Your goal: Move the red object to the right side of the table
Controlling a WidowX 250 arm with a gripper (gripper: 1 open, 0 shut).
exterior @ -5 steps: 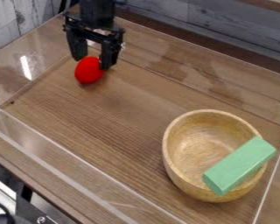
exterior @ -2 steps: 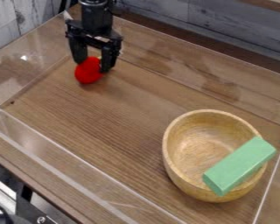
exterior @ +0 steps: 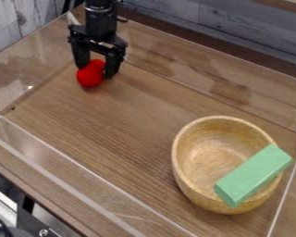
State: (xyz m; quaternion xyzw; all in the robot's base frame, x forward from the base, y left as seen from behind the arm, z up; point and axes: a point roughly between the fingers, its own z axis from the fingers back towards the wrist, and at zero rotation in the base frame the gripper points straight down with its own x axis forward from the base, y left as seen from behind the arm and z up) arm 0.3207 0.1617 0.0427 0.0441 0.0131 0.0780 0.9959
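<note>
The red object, a small round red toy, lies on the wood-grain table near its far left corner. My black gripper hangs directly over it, open, with one finger on each side of the toy's upper part. The fingertips reach down close to the tabletop. I cannot tell whether the fingers touch the toy. Its green top is hidden behind the gripper.
A round wooden bowl stands at the near right, with a green rectangular block leaning across its rim. Low clear acrylic walls border the table on all sides.
The gripper has shifted slightly left and lowered around the red object. The toy now sits a little further left. The jaws have stayed open.
</note>
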